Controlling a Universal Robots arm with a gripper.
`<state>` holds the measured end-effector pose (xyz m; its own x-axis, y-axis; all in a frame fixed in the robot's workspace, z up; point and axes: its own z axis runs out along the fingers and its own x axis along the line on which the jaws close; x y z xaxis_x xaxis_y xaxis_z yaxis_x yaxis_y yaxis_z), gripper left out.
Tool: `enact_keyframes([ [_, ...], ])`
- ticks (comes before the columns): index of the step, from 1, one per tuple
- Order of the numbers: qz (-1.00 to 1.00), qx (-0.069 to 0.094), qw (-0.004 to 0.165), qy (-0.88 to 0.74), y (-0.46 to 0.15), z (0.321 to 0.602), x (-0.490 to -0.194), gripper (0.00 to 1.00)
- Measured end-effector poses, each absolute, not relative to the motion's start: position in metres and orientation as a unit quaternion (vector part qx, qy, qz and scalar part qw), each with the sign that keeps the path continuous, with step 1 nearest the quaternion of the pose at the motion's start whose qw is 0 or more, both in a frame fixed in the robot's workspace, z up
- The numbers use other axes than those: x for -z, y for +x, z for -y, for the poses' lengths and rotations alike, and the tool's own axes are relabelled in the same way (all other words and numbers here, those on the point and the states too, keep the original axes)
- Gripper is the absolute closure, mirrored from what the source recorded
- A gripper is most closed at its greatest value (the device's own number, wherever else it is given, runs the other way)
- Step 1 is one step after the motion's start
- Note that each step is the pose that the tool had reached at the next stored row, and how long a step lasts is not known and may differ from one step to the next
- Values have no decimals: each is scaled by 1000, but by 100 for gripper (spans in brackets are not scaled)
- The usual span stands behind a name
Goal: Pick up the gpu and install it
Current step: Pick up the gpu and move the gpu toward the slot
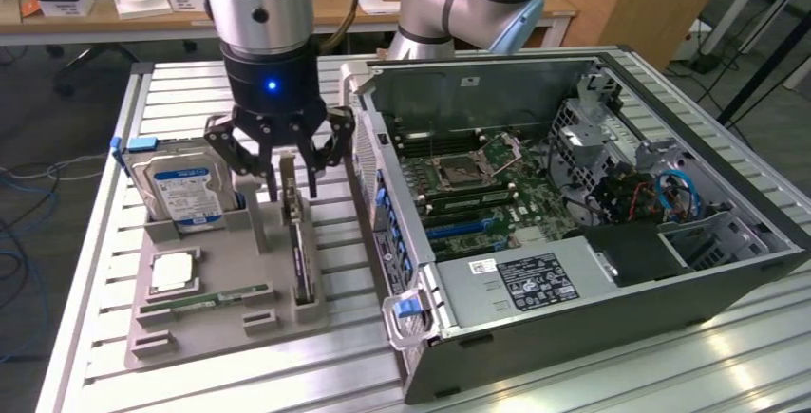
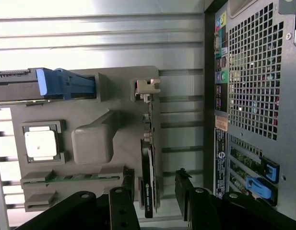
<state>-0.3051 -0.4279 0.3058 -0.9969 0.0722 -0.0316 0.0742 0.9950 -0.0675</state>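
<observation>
gpu [image 2: 148, 165] is sitting on edge in a slot of the grey fixture tray [image 2: 116, 79], just beside the rear panel of the pc case [image 2: 248, 72]; silver bracket [image 2: 148, 88] at one end, black fan face running along the rest

handling, my read: light and stiff but fragile, with a bare board, exposed components, fan blades and an edge connector. It's thin and smooth-sided, so it could be slipping or tilting in a pinch. I'm reckoning the safe hold is across the board's thickness, on the flat faces near the upper edge, keeping off the fan and the contacts; too near one end and it'd be swinging

gripper [image 2: 155, 191] is hovering over it with fingers [image 2: 124, 199] spread wide, one on each side of the card, gaps showing on both sides, gripping nothing

tray is also carrying a hard drive [image 1: 186, 190] standing upright in its slot with a blue piece at the top, a cpu [image 2: 41, 144] lying flat in a square pocket, and a memory stick [image 2: 71, 177] sitting in a narrow groove next to that

pc case is lying on its side with the panel off, on the exterior view's right of the tray. Inside: motherboard [image 1: 476, 180] with its socket, blue expansion slots [image 1: 462, 228], power supply [image 1: 533, 280] label up, blue cables [image 1: 671, 190] by the drive cage

all of it is resting on the slatted aluminium table [image 1: 127, 128]
</observation>
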Motion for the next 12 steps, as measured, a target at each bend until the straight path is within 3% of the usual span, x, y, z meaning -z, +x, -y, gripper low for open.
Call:
enact_keyframes([
  [12,-999,34,15,37,-305,428,-297,53],
])
